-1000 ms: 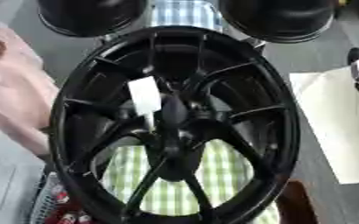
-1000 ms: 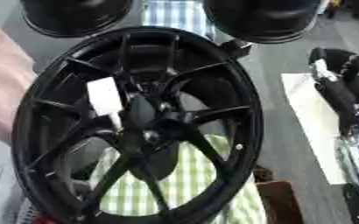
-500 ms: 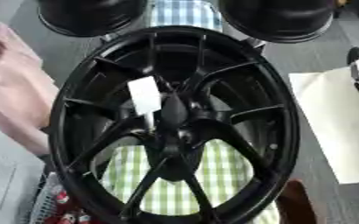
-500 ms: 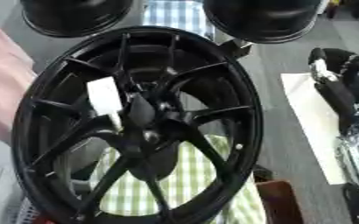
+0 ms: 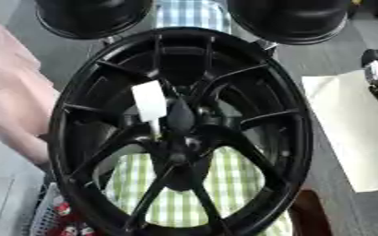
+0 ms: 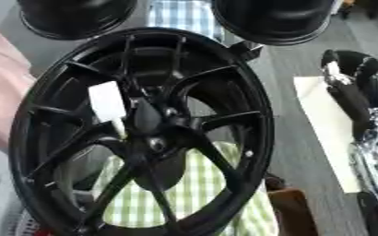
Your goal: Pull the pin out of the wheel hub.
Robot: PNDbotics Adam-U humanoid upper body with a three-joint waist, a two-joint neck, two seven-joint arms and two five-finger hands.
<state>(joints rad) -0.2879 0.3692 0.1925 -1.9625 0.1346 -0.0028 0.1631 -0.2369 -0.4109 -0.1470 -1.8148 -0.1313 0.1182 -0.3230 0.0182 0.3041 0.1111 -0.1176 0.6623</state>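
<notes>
Black multi-spoke alloy wheel hub (image 5: 180, 133), upright, with white flat-headed pin (image 5: 150, 103) seated near its centre.
Pin sits at ten o'clock from the hub bore, white tab outward, thin stem entering the hub; probably light and stiff, best pinched by the tab. Right arm's black-and-silver hand (image 6: 350, 78) at three o'clock, well apart; finger state cannot be told. Left hand unseen.

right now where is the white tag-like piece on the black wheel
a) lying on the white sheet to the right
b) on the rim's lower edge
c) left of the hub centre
c: the white piece sits among the spokes just left of the hub centre of the wheel, away from the white sheet.
</notes>
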